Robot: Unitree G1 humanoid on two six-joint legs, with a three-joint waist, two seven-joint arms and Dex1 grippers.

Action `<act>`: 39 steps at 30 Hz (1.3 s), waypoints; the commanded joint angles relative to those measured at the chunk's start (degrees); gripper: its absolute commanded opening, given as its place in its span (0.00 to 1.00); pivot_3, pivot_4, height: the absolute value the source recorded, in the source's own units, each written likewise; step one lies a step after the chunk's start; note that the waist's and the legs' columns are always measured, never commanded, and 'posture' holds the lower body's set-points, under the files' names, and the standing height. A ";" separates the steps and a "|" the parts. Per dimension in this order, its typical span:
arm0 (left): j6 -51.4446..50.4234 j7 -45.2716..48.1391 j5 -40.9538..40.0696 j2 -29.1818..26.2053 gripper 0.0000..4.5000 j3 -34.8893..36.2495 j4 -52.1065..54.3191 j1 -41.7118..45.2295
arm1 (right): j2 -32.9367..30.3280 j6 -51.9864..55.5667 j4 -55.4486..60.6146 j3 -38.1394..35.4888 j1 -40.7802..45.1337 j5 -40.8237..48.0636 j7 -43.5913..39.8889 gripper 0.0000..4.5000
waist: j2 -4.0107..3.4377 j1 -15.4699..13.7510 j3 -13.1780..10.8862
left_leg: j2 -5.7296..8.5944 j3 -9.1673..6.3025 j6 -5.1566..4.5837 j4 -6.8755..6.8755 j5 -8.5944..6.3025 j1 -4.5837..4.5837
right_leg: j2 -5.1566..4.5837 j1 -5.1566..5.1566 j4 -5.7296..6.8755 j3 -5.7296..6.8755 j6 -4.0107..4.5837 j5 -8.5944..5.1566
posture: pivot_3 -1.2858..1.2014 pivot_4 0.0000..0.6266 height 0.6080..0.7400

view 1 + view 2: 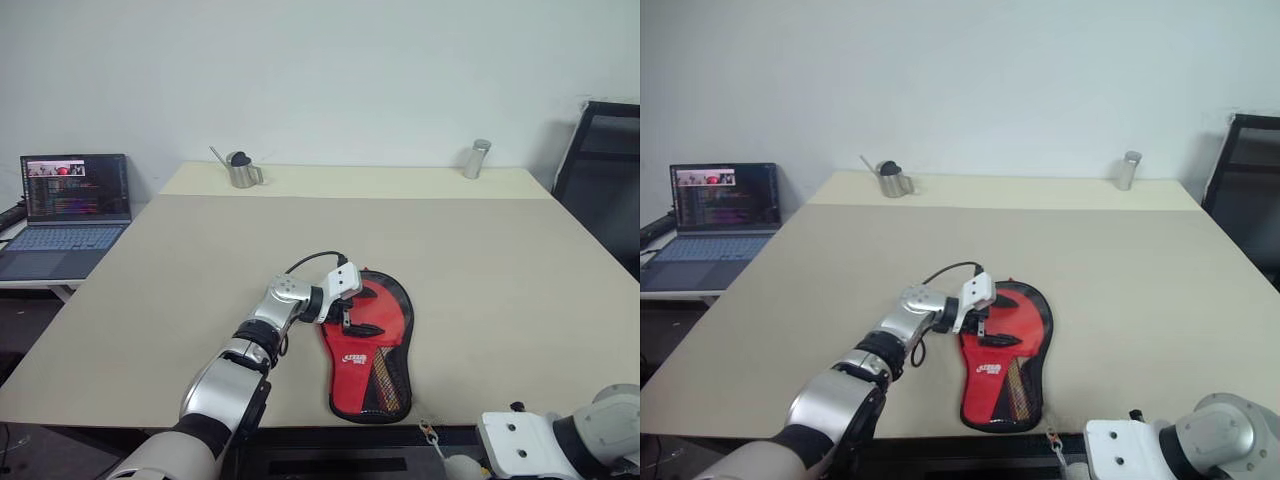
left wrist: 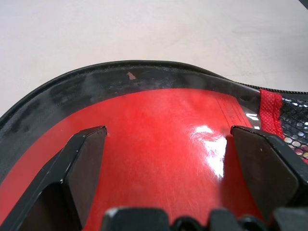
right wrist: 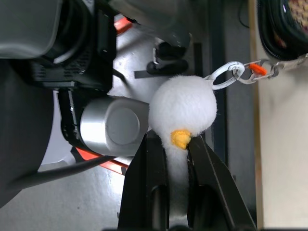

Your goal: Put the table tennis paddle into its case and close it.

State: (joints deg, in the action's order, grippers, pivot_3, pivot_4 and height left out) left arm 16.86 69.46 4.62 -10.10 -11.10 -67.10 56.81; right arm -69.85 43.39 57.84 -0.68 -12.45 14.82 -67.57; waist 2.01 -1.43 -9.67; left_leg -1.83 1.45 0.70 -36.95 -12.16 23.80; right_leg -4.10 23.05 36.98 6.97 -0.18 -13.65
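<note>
A wide beige table (image 1: 500, 260) carries everything, with an open laptop (image 1: 70, 205) on a lower stand off its left edge and a black chair (image 1: 605, 170) at the far right. Near the table's front edge lies the case (image 1: 395, 330), a black paddle-shaped pouch with a black mesh panel, spread open and pointing its narrow end toward the robot. The table tennis paddle (image 1: 350, 360) rests inside it, the case's small white logo print visible near the neck. The left gripper (image 1: 352, 313) hovers low over the paddle's blade from the left side, its two black fingers (image 2: 86, 163) spread wide apart with nothing between them; whether they touch the case cannot be told. The right gripper (image 3: 175, 159) sits below the table's front edge, closed tight on a white plush pull tag (image 3: 183, 113) with a yellow beak, which hangs by a ring and small chain (image 3: 250, 70) from the case's zipper end. At the far edge stand a small metal pitcher (image 1: 240, 170) and a metal cup (image 1: 476, 159).
</note>
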 commanded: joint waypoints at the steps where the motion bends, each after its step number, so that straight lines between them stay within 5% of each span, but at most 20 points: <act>1: -0.66 0.46 4.24 -0.10 1.00 -3.42 -3.26 -2.72 | -1.26 -0.38 2.16 2.10 2.26 1.89 1.01 0.01 | 0.00 -0.02 0.01 | 0.01 0.01 -0.02 0.00 -0.01 0.00 | 0.00 0.00 0.00 0.00 0.00 0.00 | 0.52 0.24 1.00; 4: -0.56 0.64 4.13 -0.22 1.00 -3.34 -3.04 -2.92 | -1.26 1.54 1.65 1.97 4.15 3.72 0.93 0.01 | 0.00 -0.03 0.01 | 0.01 0.01 -0.04 0.00 -0.02 0.00 | 0.00 0.00 0.00 0.00 0.00 0.00 | 0.52 0.24 1.00; 17: -0.58 -1.11 2.70 0.53 1.00 -1.90 -1.68 -2.55 | 4.69 9.50 -6.72 -4.33 16.25 18.72 3.87 0.99 | 0.04 0.00 0.03 | -0.02 0.02 -0.05 -0.02 -0.02 -0.01 | 0.00 0.00 0.01 -0.01 -0.04 0.03 | 0.52 0.24 1.00; 26: -1.25 -1.09 -2.16 1.62 1.00 2.12 3.50 -0.80 | 17.55 8.96 -23.11 -4.41 30.72 20.66 14.29 0.99 | 0.09 -0.13 -0.03 | 0.05 0.04 -0.06 -0.04 -0.02 0.10 | -0.06 0.06 0.01 -0.02 -0.16 0.10 | 0.52 0.24 1.00; 29: -3.81 0.09 -5.41 0.25 1.00 4.62 9.08 0.51 | 21.52 0.92 -29.86 -2.60 30.47 17.11 14.06 0.99 | 0.16 0.01 -0.30 | 0.06 0.13 -0.11 -0.03 -0.04 0.21 | -0.03 0.19 0.02 -0.04 -0.18 0.12 | 0.52 0.24 1.00; 34: -11.68 -0.34 -10.46 -4.71 1.00 7.59 28.24 -2.95 | 25.17 -10.57 -43.40 -0.02 34.05 11.34 12.21 0.99 | -0.06 0.47 -0.67 | 0.04 0.25 -0.12 -0.02 -0.04 0.33 | 0.09 0.40 0.11 -0.04 -0.17 0.12 | 0.52 0.24 1.00; 39: -25.27 -6.39 -16.64 -14.41 1.00 15.33 53.49 -17.40 | 25.88 -19.47 -54.89 1.23 39.19 7.53 8.56 0.99 | -0.32 1.57 -0.80 | -0.02 0.40 -0.12 0.07 -0.04 0.09 | 0.15 0.37 0.18 -0.24 -0.17 0.12 | 0.52 0.24 1.00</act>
State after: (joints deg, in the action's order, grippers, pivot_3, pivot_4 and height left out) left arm -4.98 65.24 -9.67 -22.71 1.15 -20.21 41.77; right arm -43.46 27.58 4.83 1.49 25.26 23.41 -57.47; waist 1.69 0.15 -10.47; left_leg -1.85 1.83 0.58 -36.89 -12.20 23.89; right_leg -3.89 23.41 37.16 6.75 -0.35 -13.53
